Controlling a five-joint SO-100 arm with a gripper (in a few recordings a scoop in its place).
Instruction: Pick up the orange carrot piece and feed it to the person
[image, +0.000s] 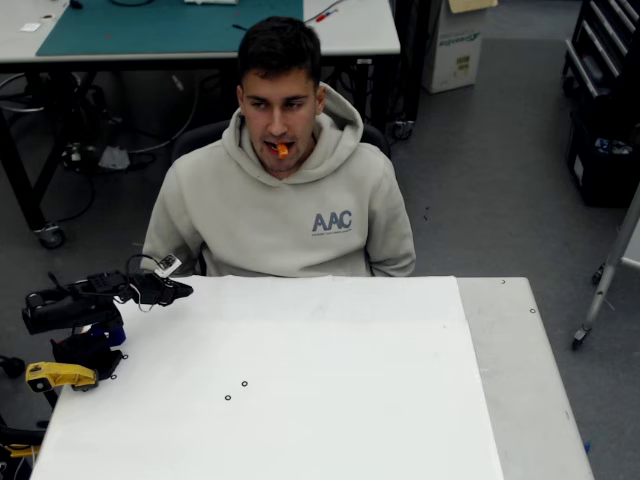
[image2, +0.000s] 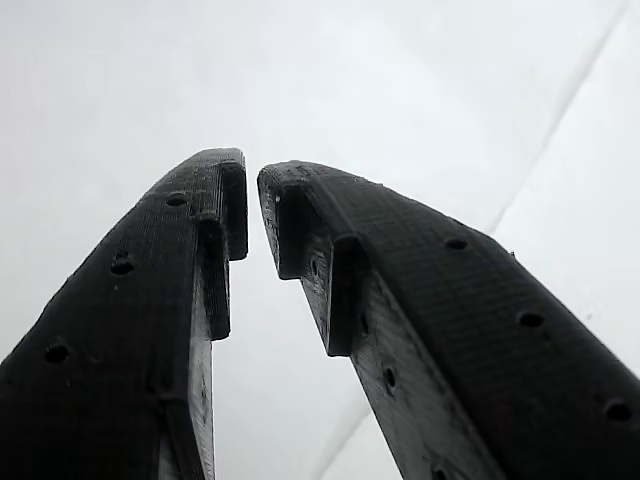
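Overhead view: the carrot piece (image: 283, 150) sits between the lips of the person (image: 285, 200), who is seated behind the far edge of the desk (image: 300, 400). The orange stub pokes out of the mouth toward the desk, though its long axis is too small to read with confidence. The black arm is folded at the desk's far left corner, its tool (image: 175, 291) lying low along the far edge and pointing to the right in this view.

Wrist view: the two fingers (image2: 210, 230) stand almost together, a thin gap at the tips, nothing between them. Plain white desk surface lies behind.

Key relation: the carrot lies well apart from the tool, up and to the right of it past the far edge, and the tool carries nothing. Judgement: the feeding looks done, since the piece is already at the mouth and the tool is empty; what remains would be parking the arm.

Other: a yellow clamp-like part (image: 58, 375) sits beside the arm base at the left edge. Two small dark rings (image: 236, 390) mark the desk near its middle.
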